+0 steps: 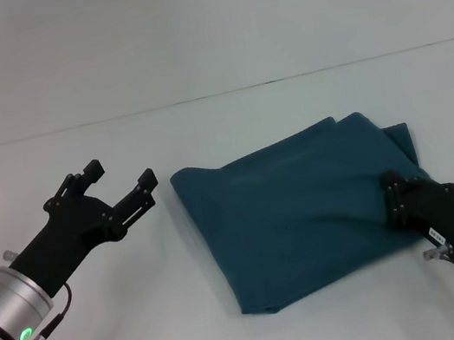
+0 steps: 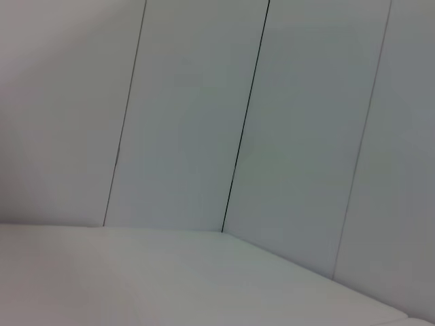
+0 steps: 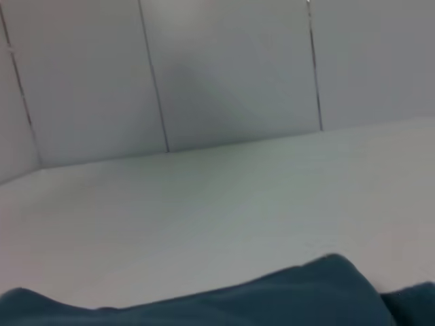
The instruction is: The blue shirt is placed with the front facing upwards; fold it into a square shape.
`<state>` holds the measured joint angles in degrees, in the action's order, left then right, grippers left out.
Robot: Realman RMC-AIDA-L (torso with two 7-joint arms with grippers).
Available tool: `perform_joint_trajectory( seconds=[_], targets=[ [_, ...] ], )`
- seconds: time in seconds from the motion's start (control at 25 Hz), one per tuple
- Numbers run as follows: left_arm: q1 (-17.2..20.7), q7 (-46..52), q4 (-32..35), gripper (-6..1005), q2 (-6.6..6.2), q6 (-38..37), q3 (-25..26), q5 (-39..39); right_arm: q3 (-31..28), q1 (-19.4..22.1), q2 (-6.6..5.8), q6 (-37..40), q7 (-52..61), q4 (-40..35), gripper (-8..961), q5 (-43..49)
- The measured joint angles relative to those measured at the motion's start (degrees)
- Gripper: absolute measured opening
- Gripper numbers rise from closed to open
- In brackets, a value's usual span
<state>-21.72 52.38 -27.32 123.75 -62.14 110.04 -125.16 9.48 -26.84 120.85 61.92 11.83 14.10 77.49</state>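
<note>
Left gripper [image 1: 122, 187], fingers spread, hovers at nine o'clock of the folded dark teal-blue cotton shirt [image 1: 304, 209]; right gripper [image 1: 400, 192], grip unclear, rests on its four o'clock edge.

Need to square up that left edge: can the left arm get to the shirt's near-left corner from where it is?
Probably yes. The left tool hangs open beside the blue shirt, with only bare table between it and that corner.
</note>
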Motion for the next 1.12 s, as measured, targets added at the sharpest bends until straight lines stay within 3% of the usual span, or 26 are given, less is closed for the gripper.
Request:
perform_joint_trajectory(
  seconds=[0.16, 0.44, 0.52, 0.84, 0.96, 1.12],
  targets=[
    [0.04, -0.01, 0.12, 936, 0.00, 0.02, -0.01, 0.00, -1.03, 0.21, -0.14, -0.23, 0.17, 0.01, 5, -0.03],
    [0.10, -0.15, -0.01, 936, 0.03, -0.55, -0.70, 0.03, -0.58, 2.89, -0.67, 13.72, 0.51, -0.74, 24, 0.63],
    [-0.07, -0.53, -0.13, 935, 0.15, -0.73, -1.26, 0.07, -0.14, 2.92, -0.80, 14.39, 0.84, -1.23, 30, 1.13],
    [-0.55, -1.45, -0.26, 935, 0.30, -3.37, -1.10, -0.08, 4.71, 2.58, -1.12, 16.50, 6.68, -9.49, 53, 15.48],
    [-1.11, -1.43, -0.38, 935, 0.04, -5.01, -1.44, 1.21, 6.85, 2.82, -1.38, 18.96, 14.99, -16.46, 61, 18.51],
    [-1.85, 0.29, -2.30, 934, -0.12, -6.10, -1.49, 5.29, 11.18, 3.25, -1.47, 24.67, 41.00, -38.07, 73, 26.75]
  ],
)
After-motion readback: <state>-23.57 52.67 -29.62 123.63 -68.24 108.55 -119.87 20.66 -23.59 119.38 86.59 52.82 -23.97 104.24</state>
